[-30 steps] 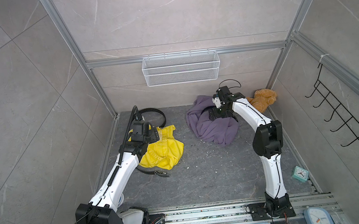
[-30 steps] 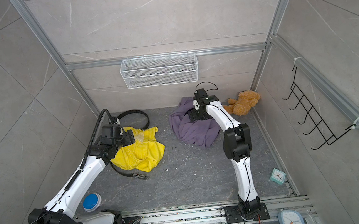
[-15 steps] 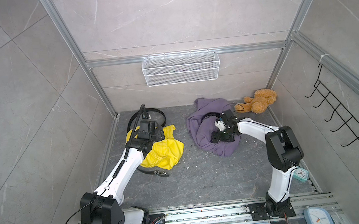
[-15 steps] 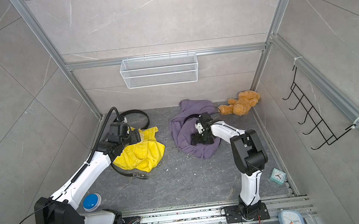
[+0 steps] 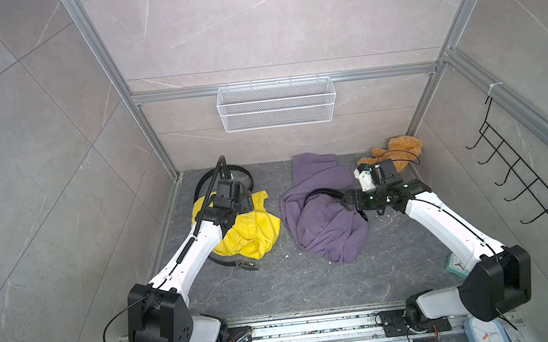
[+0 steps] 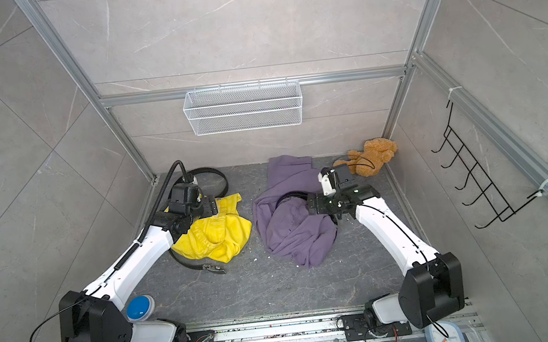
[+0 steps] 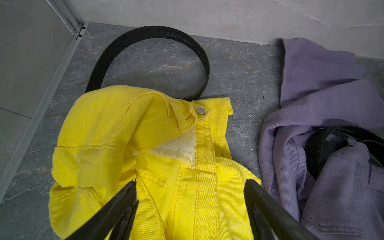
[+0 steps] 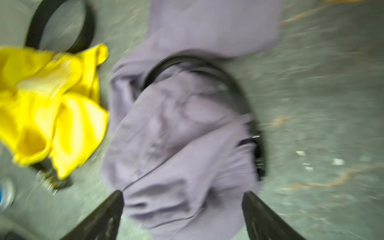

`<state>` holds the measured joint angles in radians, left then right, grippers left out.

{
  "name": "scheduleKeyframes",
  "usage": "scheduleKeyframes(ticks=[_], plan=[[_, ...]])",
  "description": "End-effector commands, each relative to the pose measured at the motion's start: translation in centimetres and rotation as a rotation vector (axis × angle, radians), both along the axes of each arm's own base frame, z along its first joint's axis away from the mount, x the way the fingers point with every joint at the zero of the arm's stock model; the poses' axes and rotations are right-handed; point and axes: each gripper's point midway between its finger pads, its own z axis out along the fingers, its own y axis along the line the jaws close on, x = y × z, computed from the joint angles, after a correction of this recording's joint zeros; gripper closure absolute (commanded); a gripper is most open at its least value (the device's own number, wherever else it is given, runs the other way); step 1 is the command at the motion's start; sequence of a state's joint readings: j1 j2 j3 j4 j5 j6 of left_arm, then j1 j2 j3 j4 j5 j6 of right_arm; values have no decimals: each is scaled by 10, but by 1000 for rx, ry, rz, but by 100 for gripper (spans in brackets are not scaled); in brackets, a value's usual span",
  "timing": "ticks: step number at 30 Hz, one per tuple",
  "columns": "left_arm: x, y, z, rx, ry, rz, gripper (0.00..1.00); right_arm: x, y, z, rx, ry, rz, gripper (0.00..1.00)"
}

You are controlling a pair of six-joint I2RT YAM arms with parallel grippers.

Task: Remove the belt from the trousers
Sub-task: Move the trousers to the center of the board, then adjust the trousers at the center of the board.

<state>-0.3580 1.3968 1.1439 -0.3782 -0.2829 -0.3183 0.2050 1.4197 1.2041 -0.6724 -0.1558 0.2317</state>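
Nothing gripped — both open
Left fingers [image 7: 116, 212] are spread above yellow trousers [image 7: 124, 124], right fingers [image 8: 264, 220] above purple trousers [image 8: 176, 135] and belt [image 8: 239, 97]

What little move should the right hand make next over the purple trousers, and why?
Probably lower the right hand onto the belt and close on it. Its jaws stand open and empty just above the purple trousers. The belt arches up in plain sight close by, apparently threaded through the waistband, so it looks easy to pinch.
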Motion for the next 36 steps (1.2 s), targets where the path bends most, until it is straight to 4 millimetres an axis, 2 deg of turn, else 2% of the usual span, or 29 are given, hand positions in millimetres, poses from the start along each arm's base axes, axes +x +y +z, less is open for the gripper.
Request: scheduleKeyframes(ticks=[1, 3, 6, 14, 18, 21, 24, 32, 34, 36], plan=[[11, -9, 28, -43, -77, -10, 17, 2, -44, -54, -93, 113, -107, 17], [10, -10, 29, -41, -77, -14, 17, 9, -62, -65, -92, 108, -164, 26], [7, -8, 30, -31, -73, -18, 17, 16, -70, -80, -83, 124, -178, 39], [1, -3, 30, -14, -76, -8, 17, 30, -66, -116, -86, 183, -141, 43], [1, -3, 27, -19, -72, -4, 17, 35, -70, -132, -115, 215, -146, 45], [2, -4, 29, -21, -75, -6, 17, 38, -69, -138, -114, 229, -141, 48], [3, -4, 29, -20, -77, -6, 17, 39, -63, -144, -91, 244, -124, 57], [5, -5, 32, -31, -84, -3, 17, 43, -37, -160, -41, 290, -41, 71], [4, -5, 34, -31, -88, -3, 17, 47, -40, -156, -61, 272, -51, 84], [3, -4, 35, -30, -89, -1, 17, 55, -49, -140, -103, 213, -82, 91]])
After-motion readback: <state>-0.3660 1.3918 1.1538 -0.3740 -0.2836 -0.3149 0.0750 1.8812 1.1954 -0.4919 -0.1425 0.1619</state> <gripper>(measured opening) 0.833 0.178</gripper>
